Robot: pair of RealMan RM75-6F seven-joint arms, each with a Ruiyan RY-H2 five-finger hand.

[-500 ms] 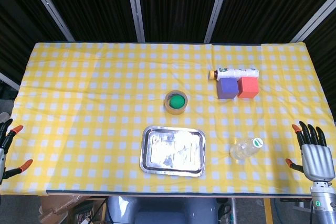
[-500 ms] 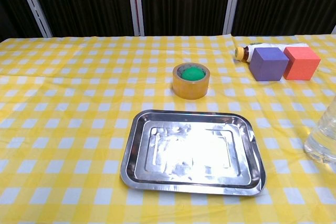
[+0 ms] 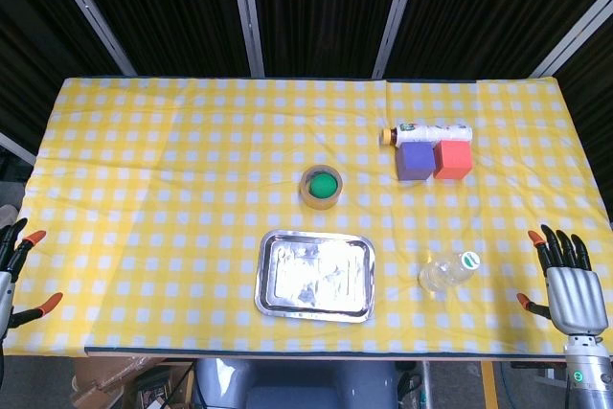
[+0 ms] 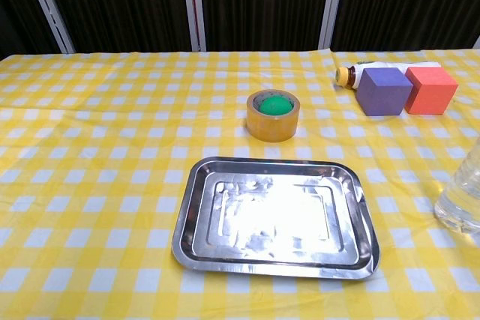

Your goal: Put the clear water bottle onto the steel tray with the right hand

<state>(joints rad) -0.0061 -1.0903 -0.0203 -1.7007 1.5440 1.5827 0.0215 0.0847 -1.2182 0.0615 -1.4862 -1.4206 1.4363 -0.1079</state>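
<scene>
Head view is showing the clear water bottle [image 3: 447, 272] standing upright on the tabletop [image 3: 172, 160], which is wearing a yellow-and-white checked cloth. Its green-ringed cap is pointing up, and its body is resting just to the right of the steel tray [image 3: 315, 275] without touching it. The tray is sitting empty near the front edge.

The right robot hand [image 3: 572, 287] is hovering at the front right corner, over the cloth, well apart from the bottle and to its right. Its fingers are spread and pointing away from the robot, and it is holding nothing. The left robot hand [image 3: 11, 271] is showing only partly at the left border, with orange-tipped fingers apart and nothing between them.

Behind the tray, a roll of tape [image 3: 322, 186] with a green centre is standing flat. Farther back and right, a purple cube [image 3: 415, 161] and a red cube [image 3: 453, 160] are sitting side by side, touching, with a white bottle [image 3: 428, 132] lying just behind them.

Chest view is catching the bottle [image 4: 460, 201] only at the right border, to the right of the tray [image 4: 276, 217], and neither robot hand is appearing there.
</scene>
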